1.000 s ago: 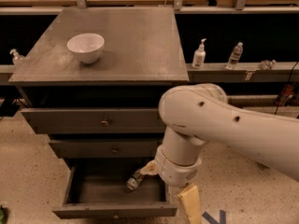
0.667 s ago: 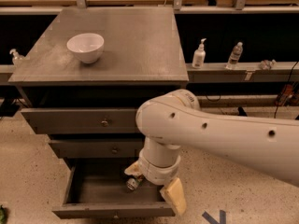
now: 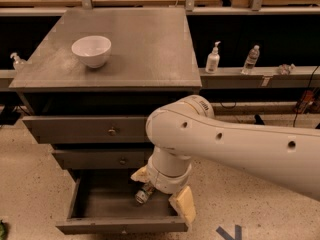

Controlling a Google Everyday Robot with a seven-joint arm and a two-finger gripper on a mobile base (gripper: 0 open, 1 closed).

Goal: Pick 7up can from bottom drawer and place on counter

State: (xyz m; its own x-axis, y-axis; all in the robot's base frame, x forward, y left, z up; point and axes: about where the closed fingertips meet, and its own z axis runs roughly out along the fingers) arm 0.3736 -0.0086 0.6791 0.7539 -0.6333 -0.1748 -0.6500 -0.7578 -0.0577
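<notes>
The 7up can (image 3: 144, 193) lies on its side inside the open bottom drawer (image 3: 120, 227), right of its middle. My gripper (image 3: 161, 190) reaches down into the drawer from the big white arm (image 3: 235, 144). It is open, with one cream finger (image 3: 139, 174) behind the can and the other (image 3: 183, 205) in front and to the right. The can lies just under the wrist, and I cannot tell whether a finger touches it. The counter (image 3: 145, 44) is the grey speckled cabinet top above.
A white bowl (image 3: 91, 50) stands on the counter's left side. Two shallower drawers (image 3: 85, 130) above the open one are shut. A white pump bottle (image 3: 213, 59) and a water bottle (image 3: 251, 59) stand on the shelf to the right.
The arm and gripper have swung left and down over the drawer, closing in on the can. The can has not moved.
</notes>
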